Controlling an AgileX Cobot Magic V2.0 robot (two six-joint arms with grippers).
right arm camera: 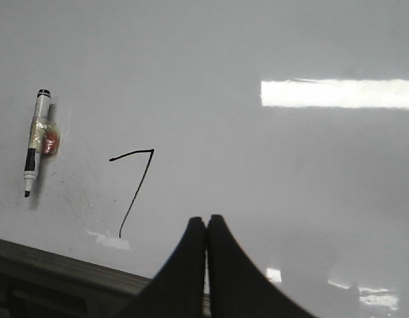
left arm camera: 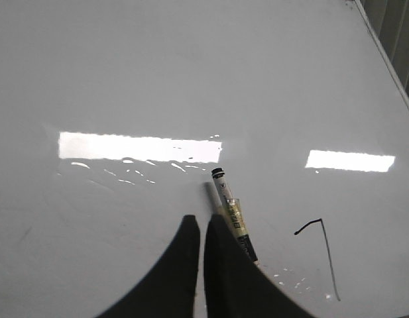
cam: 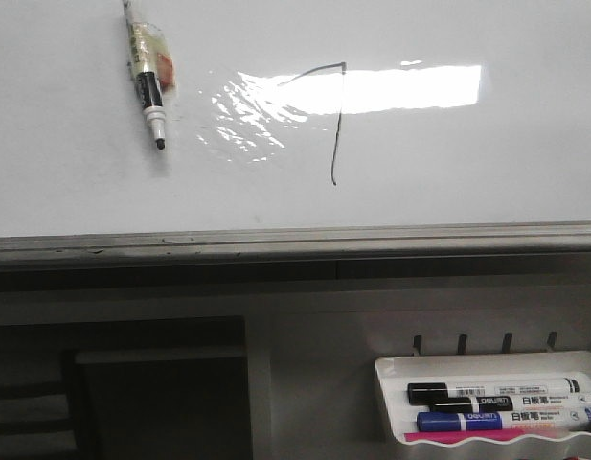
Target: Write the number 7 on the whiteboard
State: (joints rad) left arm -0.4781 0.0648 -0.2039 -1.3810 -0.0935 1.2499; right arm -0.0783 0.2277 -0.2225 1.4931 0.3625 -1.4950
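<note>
The whiteboard [cam: 75, 182] fills most of the view. The number 7 [cam: 335, 115] is drawn near its middle — a short top line and a long stem. A marker [cam: 147, 77] lies on the board, well left of it. The left gripper [left arm camera: 201, 228] looks closed beside the marker; the right gripper [right arm camera: 206, 228] is closed and holds nothing. The writing looks done — next, I think, the arms just pull away.

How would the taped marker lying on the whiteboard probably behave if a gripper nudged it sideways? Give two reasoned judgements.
The marker is a slim round cylinder, so it would probably roll rather than slide. The glossy whiteboard likely gives little grip, but the lumpy tape wrapped around the barrel might stop the roll early. It looks like stiff plastic, so it should not bend.
</note>
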